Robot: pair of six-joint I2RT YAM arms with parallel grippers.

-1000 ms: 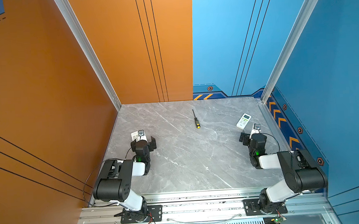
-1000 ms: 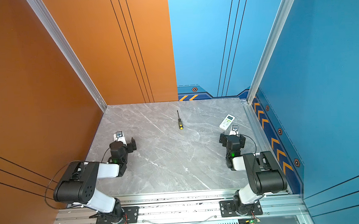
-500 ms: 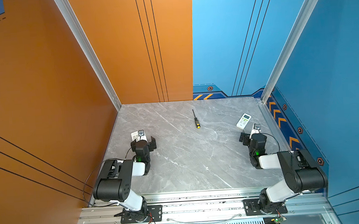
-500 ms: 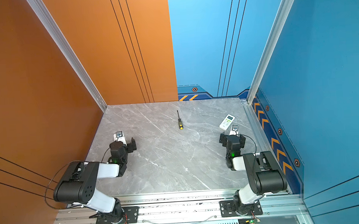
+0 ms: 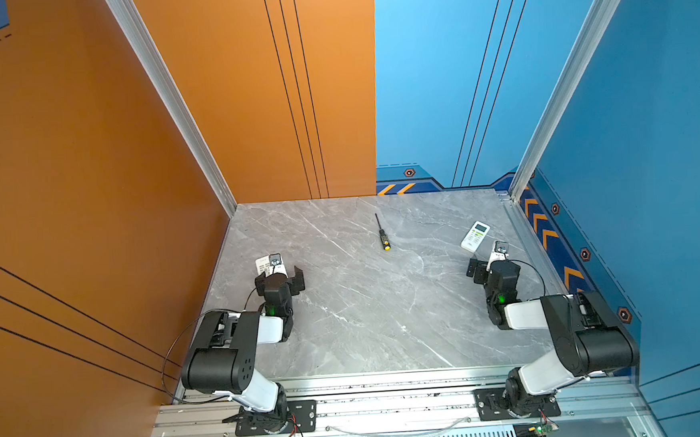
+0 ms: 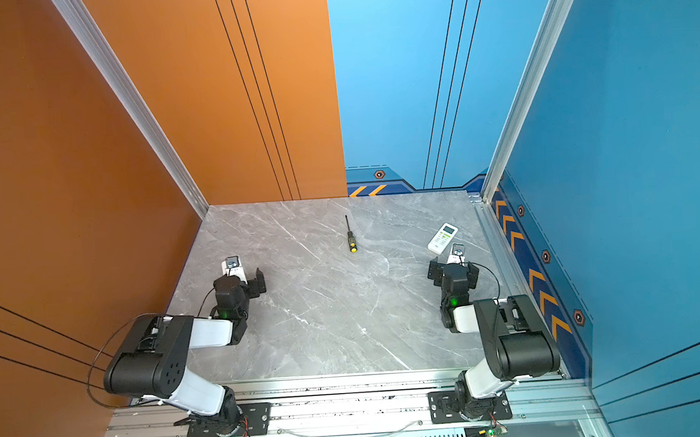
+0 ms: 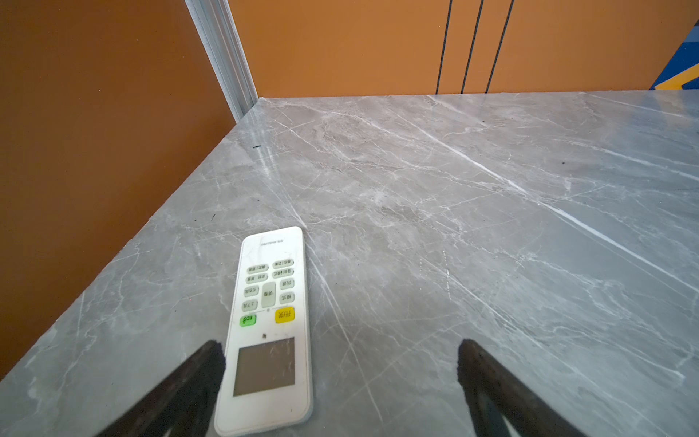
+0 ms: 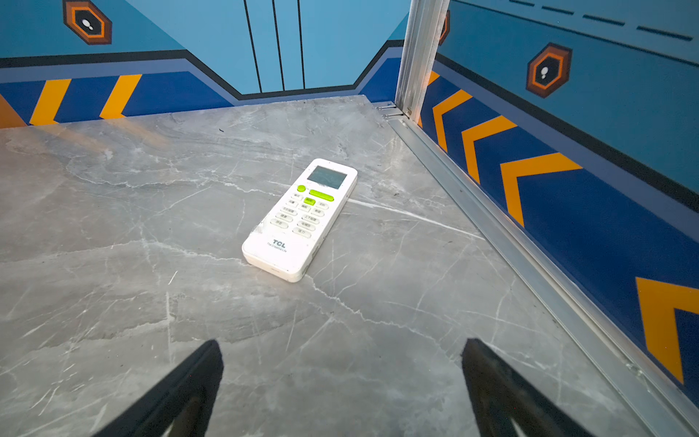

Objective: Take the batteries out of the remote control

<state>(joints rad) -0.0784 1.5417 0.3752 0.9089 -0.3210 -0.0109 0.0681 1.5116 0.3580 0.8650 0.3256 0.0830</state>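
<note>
Two white remote controls lie face up on the grey marble table. One remote control (image 7: 270, 321) (image 5: 264, 265) sits near the left wall; its screen end lies below the fingers of my open left gripper (image 7: 340, 346) (image 5: 280, 278). The other remote control (image 8: 300, 219) (image 5: 475, 235) (image 6: 442, 237) lies slanted near the right wall, ahead of my open right gripper (image 8: 342, 345) (image 5: 492, 263) (image 6: 453, 268) and apart from it. The batteries are hidden; no compartment shows.
A black-and-yellow-handled screwdriver (image 5: 383, 238) (image 6: 350, 239) lies at the back middle of the table (image 5: 366, 310). An orange wall bounds the left side. A metal rail (image 8: 510, 242) and a blue wall run along the right.
</note>
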